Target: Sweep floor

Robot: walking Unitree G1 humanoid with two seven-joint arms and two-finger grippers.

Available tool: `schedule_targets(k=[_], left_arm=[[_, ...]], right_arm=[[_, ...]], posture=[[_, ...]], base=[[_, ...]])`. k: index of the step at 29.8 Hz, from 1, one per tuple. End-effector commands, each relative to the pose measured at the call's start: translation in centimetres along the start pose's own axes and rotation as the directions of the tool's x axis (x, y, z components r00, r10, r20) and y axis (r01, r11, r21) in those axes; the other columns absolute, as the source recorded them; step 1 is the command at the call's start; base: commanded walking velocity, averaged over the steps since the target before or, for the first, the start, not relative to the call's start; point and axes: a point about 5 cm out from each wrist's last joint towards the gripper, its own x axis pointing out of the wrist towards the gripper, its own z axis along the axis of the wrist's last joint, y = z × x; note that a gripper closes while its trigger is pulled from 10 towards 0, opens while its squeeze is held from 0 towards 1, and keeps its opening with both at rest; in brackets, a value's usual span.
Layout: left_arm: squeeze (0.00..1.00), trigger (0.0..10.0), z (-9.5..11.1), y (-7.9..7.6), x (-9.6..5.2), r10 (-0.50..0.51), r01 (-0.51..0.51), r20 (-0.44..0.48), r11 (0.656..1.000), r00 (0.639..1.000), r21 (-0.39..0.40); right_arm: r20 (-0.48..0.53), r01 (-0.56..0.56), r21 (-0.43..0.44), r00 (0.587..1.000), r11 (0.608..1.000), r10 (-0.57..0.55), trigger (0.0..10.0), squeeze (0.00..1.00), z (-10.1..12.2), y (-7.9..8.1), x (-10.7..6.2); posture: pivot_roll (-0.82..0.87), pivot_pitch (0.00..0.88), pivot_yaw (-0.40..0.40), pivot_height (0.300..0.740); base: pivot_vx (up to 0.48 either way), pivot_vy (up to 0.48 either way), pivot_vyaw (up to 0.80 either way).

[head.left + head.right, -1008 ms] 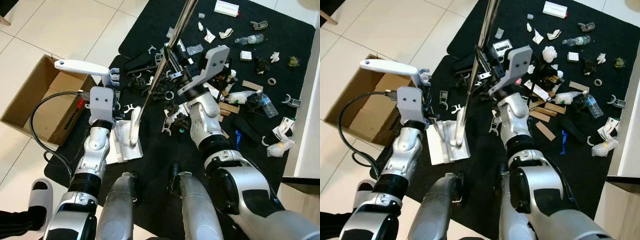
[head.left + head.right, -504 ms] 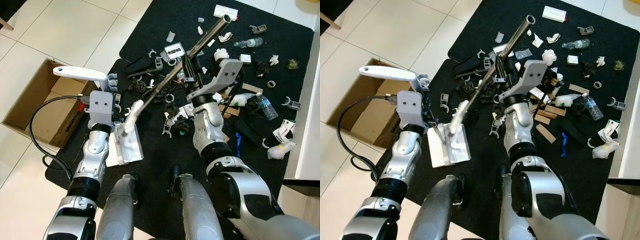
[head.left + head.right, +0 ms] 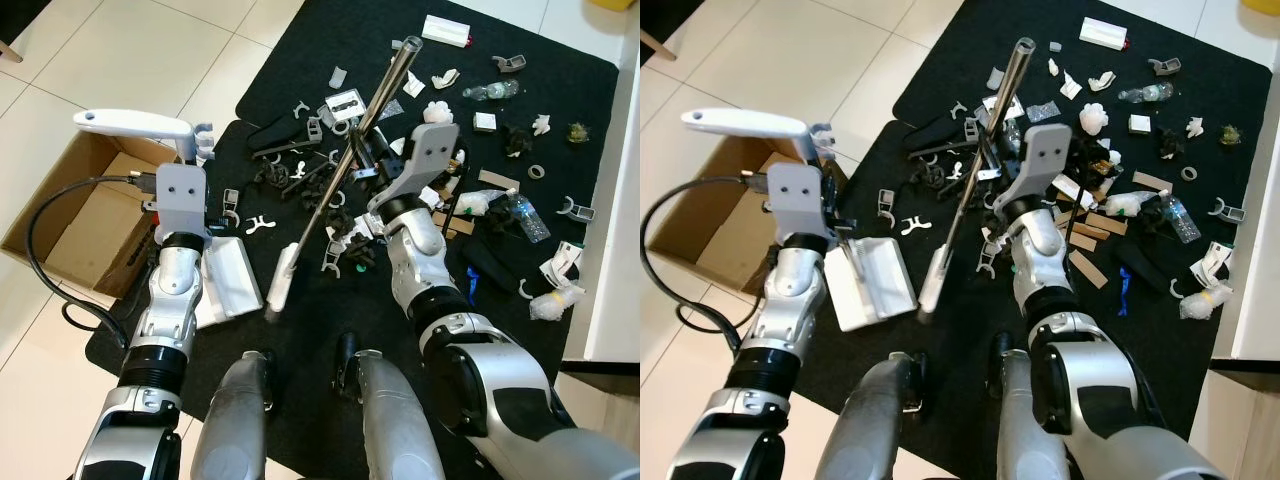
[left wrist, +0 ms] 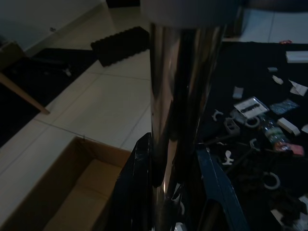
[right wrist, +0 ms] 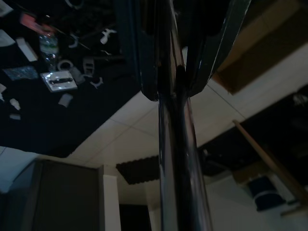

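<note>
Nearest, the robot's two grey legs stand at the near edge of the black floor mat point(image 3: 300, 330). Just beyond them, the white brush head point(image 3: 281, 283) of the broom rests with its tip on the mat, beside the white plastic dustpan point(image 3: 226, 284). The dustpan lies flat on the mat, and its long white handle point(image 3: 130, 124) rises over the open brown cardboard box point(image 3: 75, 230), which stands on the pale tiled floor point(image 3: 120, 50) at the robot's left. The left gripper point(image 4: 173, 192) is closed on the shiny metal stem of the dustpan; its two black fingers point(image 4: 139, 183) press the stem from both sides. A black cable point(image 3: 45, 270) loops from the left arm over the box edge.

Farther, the long silver metal pole of the broom point(image 3: 350, 150) goes up slanted from the brush head across the mat. The right gripper point(image 5: 173, 67) is closed around this pole at about its middle.

Beyond and to the right, many small pieces of rubbish point(image 3: 340, 190) are scattered on the mat: white plastic clips, crumpled white paper, brown wooden strips point(image 3: 455, 215), two clear plastic bottles point(image 3: 525, 215) and a flat white box point(image 3: 443, 31) at the far edge.
</note>
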Motion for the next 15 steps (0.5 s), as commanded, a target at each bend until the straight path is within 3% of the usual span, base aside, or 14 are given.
schedule_targets(k=[1, 6, 15], left_arm=[[0.00, 10.0, 0.7, 0.0, -0.2, -0.010, 0.009, 0.043, 1.000, 0.999, 0.027], [0.00, 10.0, 2.4, -0.3, 0.7, -0.046, 0.033, 0.120, 0.994, 0.992, 0.104], [0.00, 10.0, 3.9, 0.0, 1.7, -0.055, 0.031, 0.157, 0.988, 0.986, 0.153]], right_arm=[[0.018, 0.031, -0.023, 0.999, 0.999, -0.030, 10.0, 0.00, -0.1, -0.7, -0.7], [0.042, 0.046, -0.004, 0.998, 0.999, -0.046, 10.0, 0.00, 0.2, -0.7, -0.5], [0.033, 0.053, 0.020, 0.998, 0.998, -0.054, 10.0, 0.00, 0.1, -0.3, -0.2]], posture=[[0.12, 0.226, -0.001, 0.740], [0.12, 0.213, 0.013, 0.740], [0.13, 0.190, 0.021, 0.740]], base=[[0.000, 0.000, 0.00], [0.000, 0.000, 0.00], [0.000, 0.000, 0.00]])
